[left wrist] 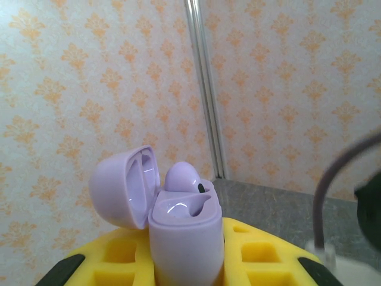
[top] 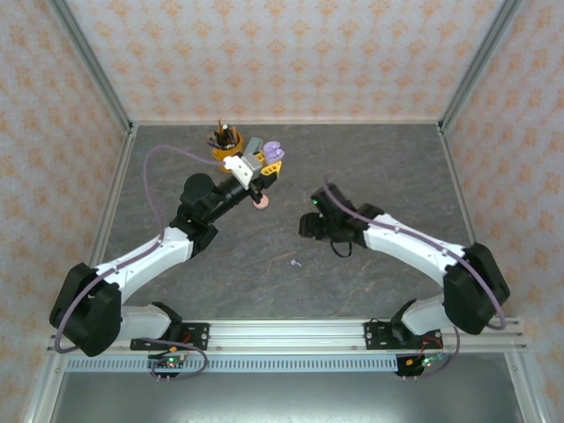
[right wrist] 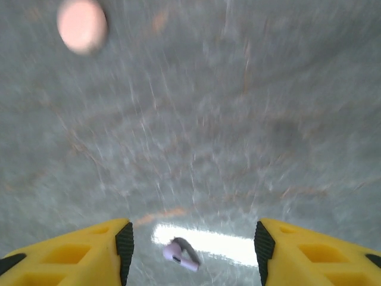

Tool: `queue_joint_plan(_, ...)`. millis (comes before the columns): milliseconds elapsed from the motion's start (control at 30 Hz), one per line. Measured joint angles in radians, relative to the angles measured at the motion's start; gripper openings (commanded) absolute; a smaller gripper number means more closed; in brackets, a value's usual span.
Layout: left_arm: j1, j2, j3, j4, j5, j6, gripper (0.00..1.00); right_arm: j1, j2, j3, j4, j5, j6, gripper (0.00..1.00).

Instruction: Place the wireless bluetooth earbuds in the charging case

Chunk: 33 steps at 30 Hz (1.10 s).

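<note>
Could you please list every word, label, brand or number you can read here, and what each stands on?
No text can be read anywhere.
The lilac charging case, the loose lilac earbud and the pink disc are plain.
The wallpaper carries only an orange ornament, no letters.
The circuit boards at the arms' bases are too small to tell.

There are two lilac earbuds (left wrist: 178, 176) (right wrist: 180, 256), one open lilac charging case (left wrist: 184, 238) and one round pink disc (right wrist: 82, 25).
</note>
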Motion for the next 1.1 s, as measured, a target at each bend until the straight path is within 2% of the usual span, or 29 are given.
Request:
queue_joint_plan(133, 0.000, -0.034, -0.020, -0.001, -0.019, 0.000, 0.00, 0.079, 0.061, -0.003, 0.002, -0.005, 0.024, 0.60)
queue_joint_plan(500, 0.000, -0.084, -0.055, -0.005, -0.046, 0.000, 0.00, 0.112, 0.256, -0.023, 0.093, -0.039, 0.035, 0.56)
queue_joint_plan(700, 0.000, -0.095, -0.062, -0.005, -0.050, 0.000, 0.00, 0.148, 0.281, 0.003, 0.115, -0.061, 0.044, 0.46)
queue_joint_plan(900, 0.000, -0.095, -0.063, -0.007, -0.053, 0.000, 0.00, 0.190, 0.283, 0.002, 0.119, -0.073, 0.051, 0.43)
queue_joint_plan(1100, 0.000, -0.095, -0.066, -0.006, -0.053, 0.000, 0.00, 0.190, 0.281, 0.000, 0.111, -0.067, 0.060, 0.39)
